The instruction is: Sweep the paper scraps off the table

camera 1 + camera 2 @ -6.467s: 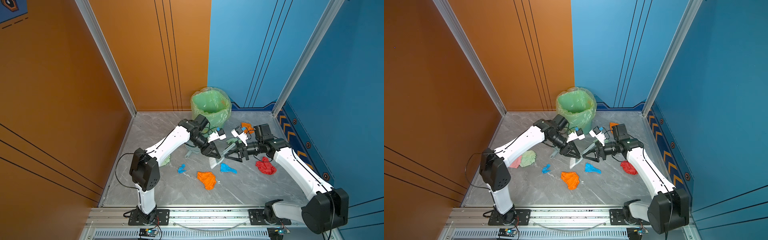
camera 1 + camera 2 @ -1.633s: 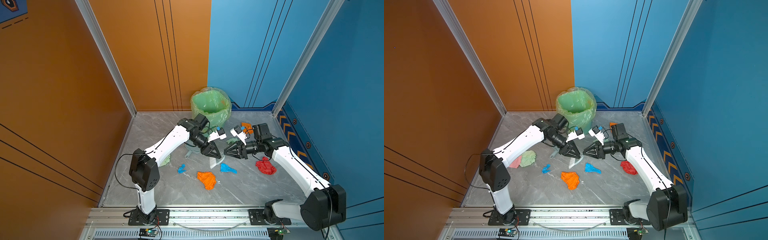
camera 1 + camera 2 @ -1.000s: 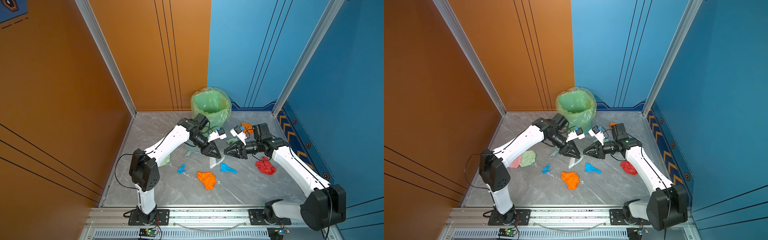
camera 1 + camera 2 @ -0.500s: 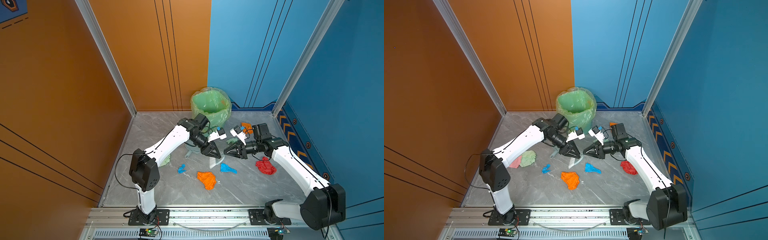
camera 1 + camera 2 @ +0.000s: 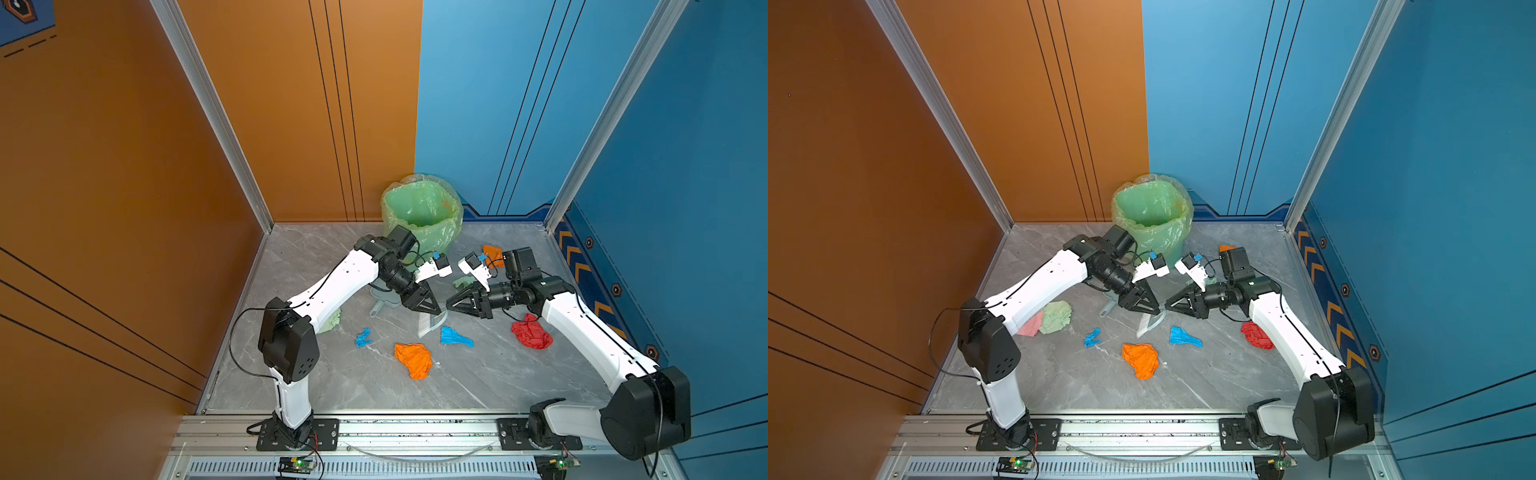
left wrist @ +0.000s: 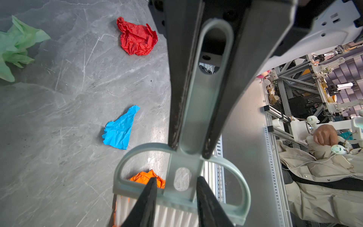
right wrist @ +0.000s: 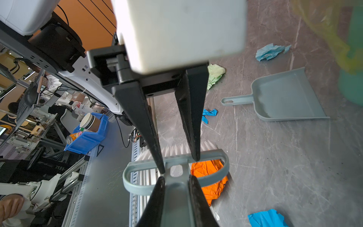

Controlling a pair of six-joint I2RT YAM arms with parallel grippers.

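Near the middle of the worktop (image 5: 353, 386), the two arms meet over the brush (image 5: 1147, 323), whose white bristles point down at the marble. The right gripper (image 5: 451, 305) is clamped on the brush handle, its jaws pressed along both sides in the right wrist view. The left gripper (image 5: 432, 311) straddles the neck just above the brush head with its jaws a little apart. The left wrist view shows a gap beside one finger, so it does not seem to be pinching. I judge this a handover of the brush to the right arm.

The sweeping itself looks not yet begun. The paper scraps (image 5: 1140, 359) all lie loose on the worktop. An orange wad (image 5: 413, 359) and a bright blue wad (image 5: 456, 336) lie just in front of the bristles, with a small blue piece (image 5: 363, 337) nearby. A red wad (image 5: 532, 336) lies beside the right arm and a pale green wad (image 5: 1056, 316) by the left arm. A second orange wad (image 5: 492, 252) lies near the bin (image 5: 422, 208). The dustpan (image 7: 284, 94) lies empty behind the brush, so everything is left to gather.
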